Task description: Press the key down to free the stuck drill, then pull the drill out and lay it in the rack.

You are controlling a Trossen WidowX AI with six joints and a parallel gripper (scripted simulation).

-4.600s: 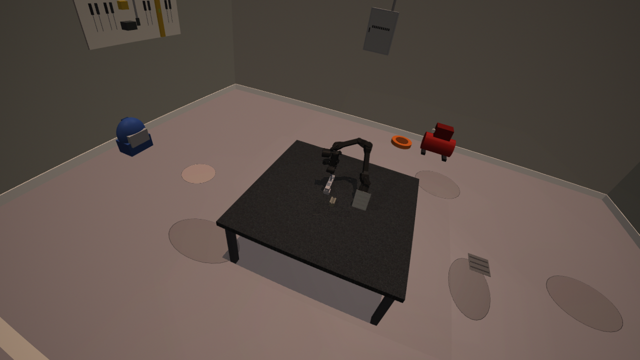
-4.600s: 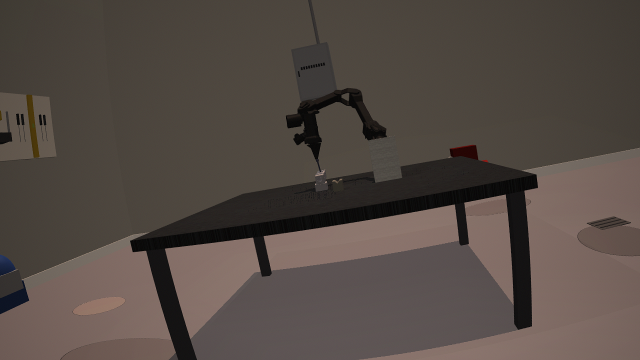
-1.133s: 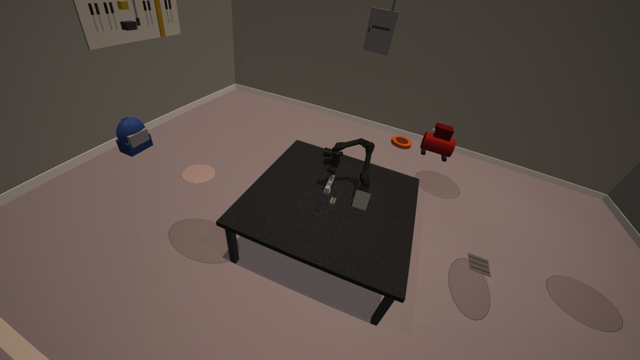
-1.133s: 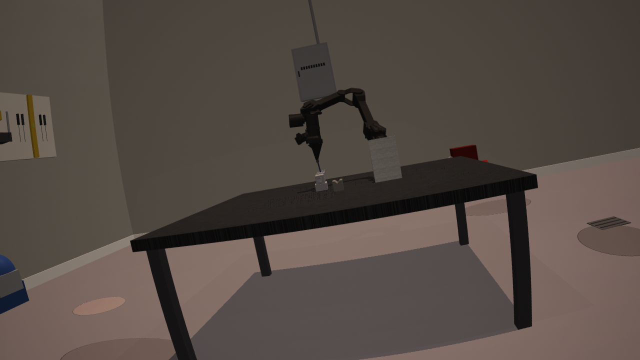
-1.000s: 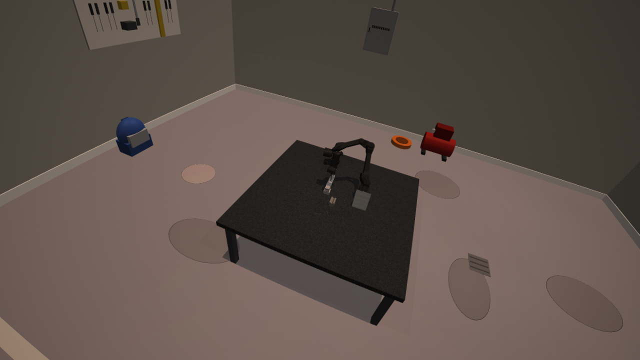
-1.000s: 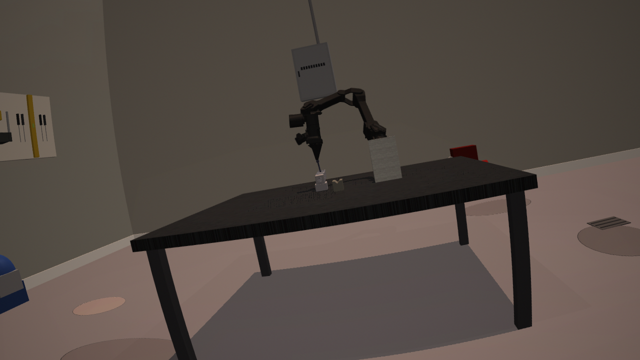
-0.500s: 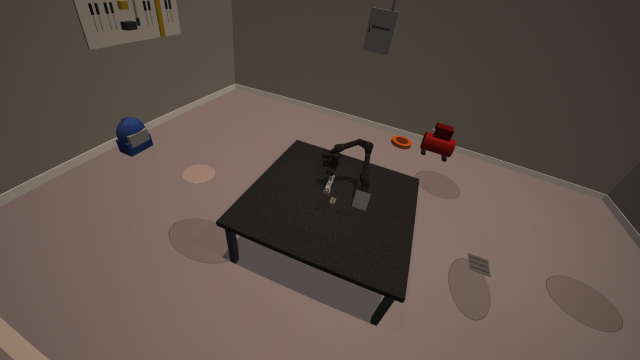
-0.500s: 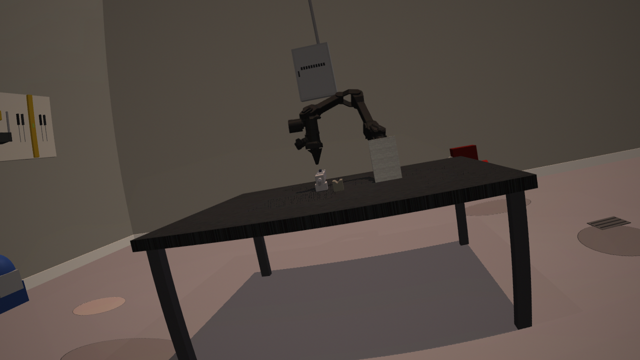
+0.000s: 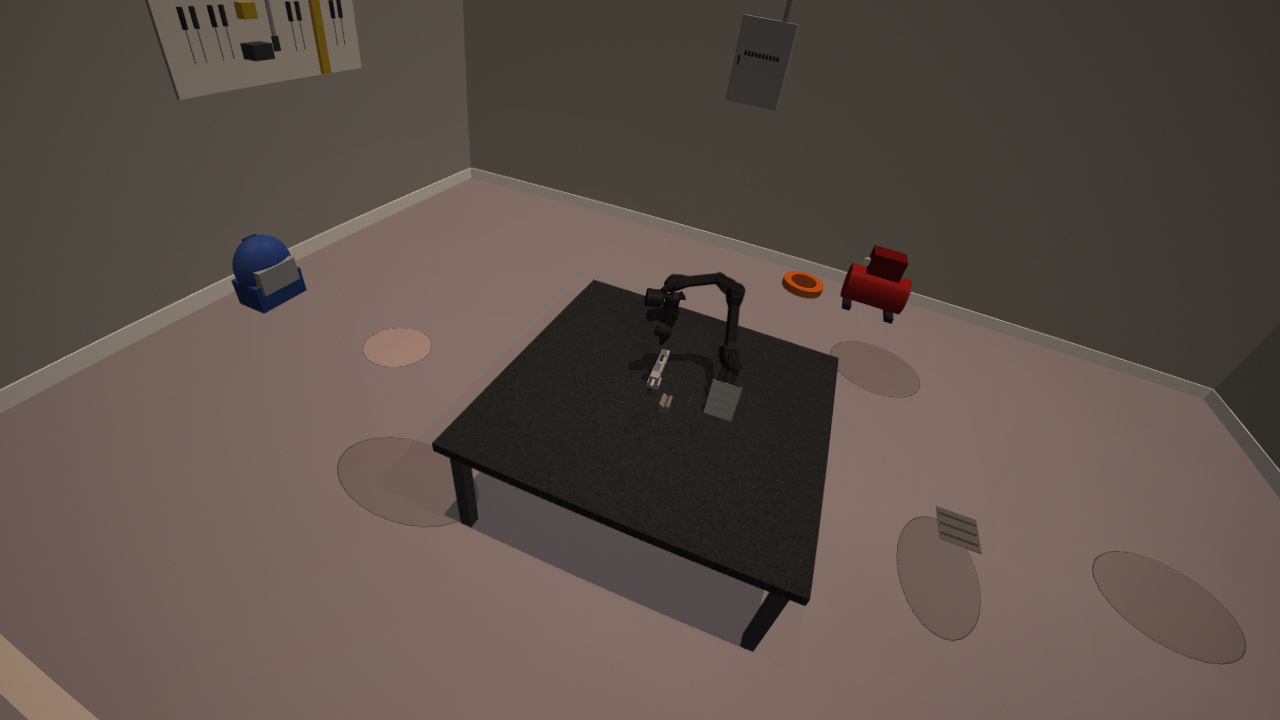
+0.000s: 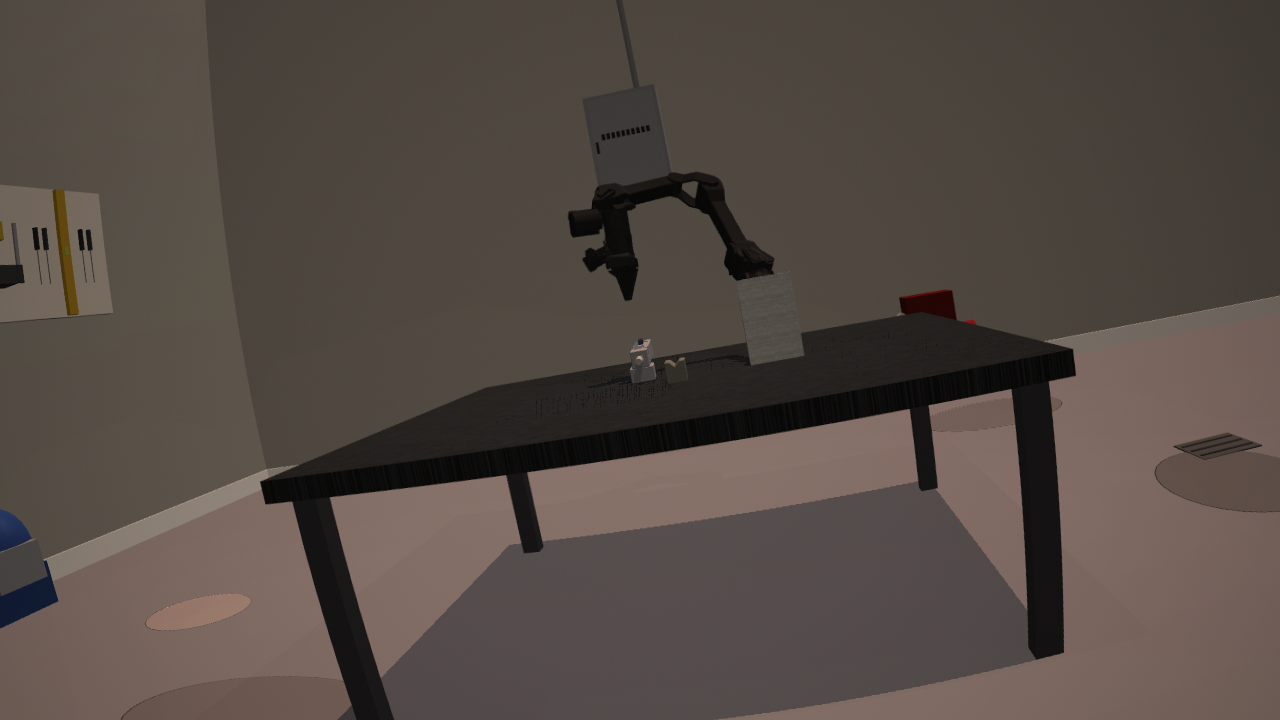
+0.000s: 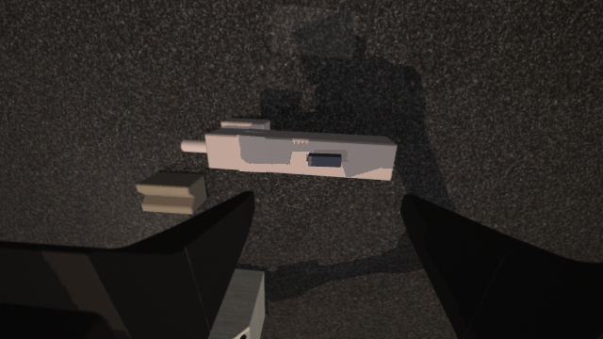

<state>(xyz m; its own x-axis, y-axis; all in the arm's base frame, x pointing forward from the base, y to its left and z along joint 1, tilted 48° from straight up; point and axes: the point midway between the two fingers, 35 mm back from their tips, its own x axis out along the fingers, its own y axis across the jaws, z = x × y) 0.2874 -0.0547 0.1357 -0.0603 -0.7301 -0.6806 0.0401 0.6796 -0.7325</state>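
Observation:
My gripper (image 9: 663, 338) (image 10: 627, 298) (image 11: 327, 201) is open and empty, its fingers wide apart above the pale housing (image 9: 658, 368) (image 10: 641, 369) (image 11: 273, 153). The housing lies flat on the table. The dark blue key (image 10: 640, 341) (image 11: 325, 160) sits in the slot in its top, and its tip stands above the top face in the exterior view. The drill (image 11: 194, 146) is a short pale rod end sticking out of the housing's left end in the wrist view; the rest is hidden inside. The tan rack (image 9: 665, 402) (image 10: 676, 369) (image 11: 167, 200), with a V notch, stands apart from the housing, near the drill's end, holding nothing.
A grey panel (image 9: 722, 400) (image 10: 769, 318) (image 11: 245, 292) stands on the black table (image 9: 626, 483) (image 10: 429, 429) in front of the arm's base, to the right of the rack in the top and exterior views. A small pale block (image 11: 247, 124) adjoins the housing's far side in the wrist view.

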